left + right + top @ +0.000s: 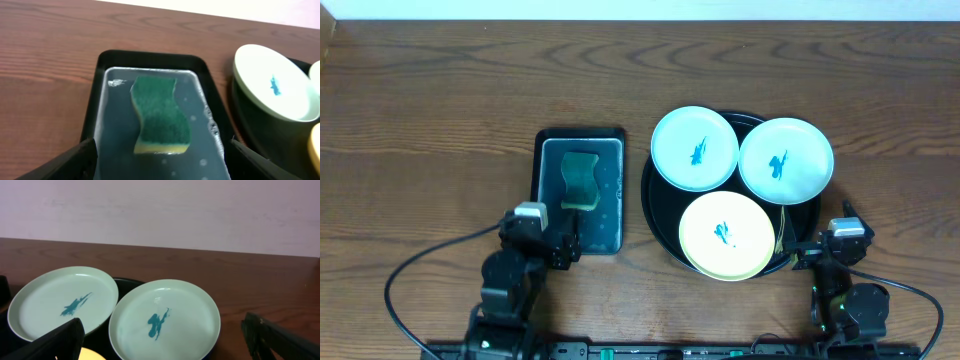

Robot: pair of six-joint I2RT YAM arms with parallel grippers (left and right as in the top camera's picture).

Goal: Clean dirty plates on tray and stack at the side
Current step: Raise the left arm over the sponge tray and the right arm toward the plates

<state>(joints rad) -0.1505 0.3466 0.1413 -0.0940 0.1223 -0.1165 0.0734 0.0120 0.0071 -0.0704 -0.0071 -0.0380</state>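
Three plates lie on the round black tray (660, 215), each with a teal smear at its centre. Two are pale bluish-white, one at the back left (694, 148) and one at the back right (786, 160); the pale yellow one (726, 235) is in front. My right gripper (828, 243) is open just off the tray's near right rim. In the right wrist view its jaws (162, 325) frame the right bluish plate (165, 320) without touching it. My left gripper (563, 243) is open at the near end of the sponge tray, holding nothing.
A green-yellow sponge (161, 114) lies in shallow water in a small dark rectangular tray (95, 100), left of the round tray. Bare wooden table surrounds both trays. Cables arc from both arm wrists out to the sides and back to the front edge.
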